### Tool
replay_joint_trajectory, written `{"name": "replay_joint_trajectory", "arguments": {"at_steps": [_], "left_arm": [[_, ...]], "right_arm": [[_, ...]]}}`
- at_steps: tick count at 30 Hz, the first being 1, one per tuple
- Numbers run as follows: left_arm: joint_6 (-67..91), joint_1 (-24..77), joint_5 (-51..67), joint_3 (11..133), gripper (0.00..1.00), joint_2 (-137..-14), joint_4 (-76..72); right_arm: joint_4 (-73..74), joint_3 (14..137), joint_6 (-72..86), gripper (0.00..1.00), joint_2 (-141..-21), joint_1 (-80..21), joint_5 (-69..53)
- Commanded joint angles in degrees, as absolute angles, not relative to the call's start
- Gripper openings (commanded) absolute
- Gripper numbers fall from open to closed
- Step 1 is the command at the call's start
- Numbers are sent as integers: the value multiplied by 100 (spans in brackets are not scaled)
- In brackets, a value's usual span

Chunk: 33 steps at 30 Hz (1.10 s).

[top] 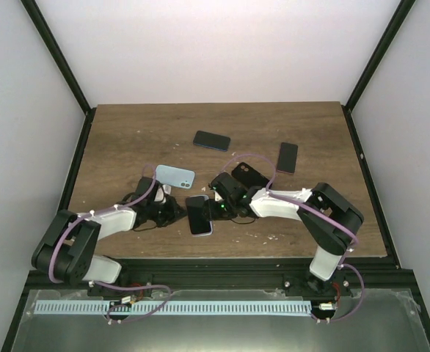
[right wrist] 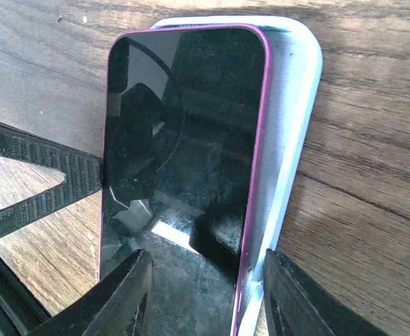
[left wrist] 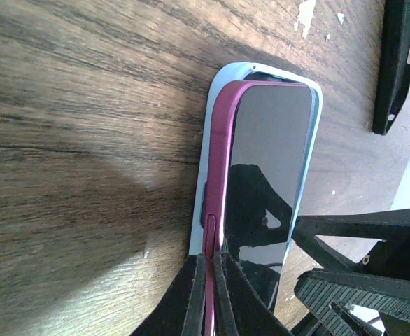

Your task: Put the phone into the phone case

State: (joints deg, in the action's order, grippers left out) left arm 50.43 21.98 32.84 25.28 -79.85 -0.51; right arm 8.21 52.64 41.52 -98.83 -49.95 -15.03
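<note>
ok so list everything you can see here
pink phone: 1, pink rim, dark screen, table centre, lying tilted in the blue case
blue case: 1, light blue, under the pink phone
blue phone or case: 1, light blue, left of centre
black phones or cases: 3, black, beyond the pink phone, centre to right
table: 1, brown wood
left gripper: 1, black, closed fingertips against the pink phone's long edge
right gripper: 1, black, fingers part open at one long side
</note>
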Motion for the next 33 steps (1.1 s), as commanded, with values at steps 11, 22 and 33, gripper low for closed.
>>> {"name": "replay_joint_trajectory", "arguments": {"at_steps": [11, 22, 33], "left_arm": [[5052, 2416, 3298, 2786, 15, -8276, -283], [4685, 2417, 2965, 3082, 25, -8459, 44], [4580, 2430, 3183, 3152, 6, -8811, -341]], "right_arm": [[844, 5190, 4035, 43, -9797, -4954, -1269], [775, 5163, 4002, 45, -9857, -4854, -1236], [282, 5164, 3760, 41, -10183, -4783, -1388]]}}
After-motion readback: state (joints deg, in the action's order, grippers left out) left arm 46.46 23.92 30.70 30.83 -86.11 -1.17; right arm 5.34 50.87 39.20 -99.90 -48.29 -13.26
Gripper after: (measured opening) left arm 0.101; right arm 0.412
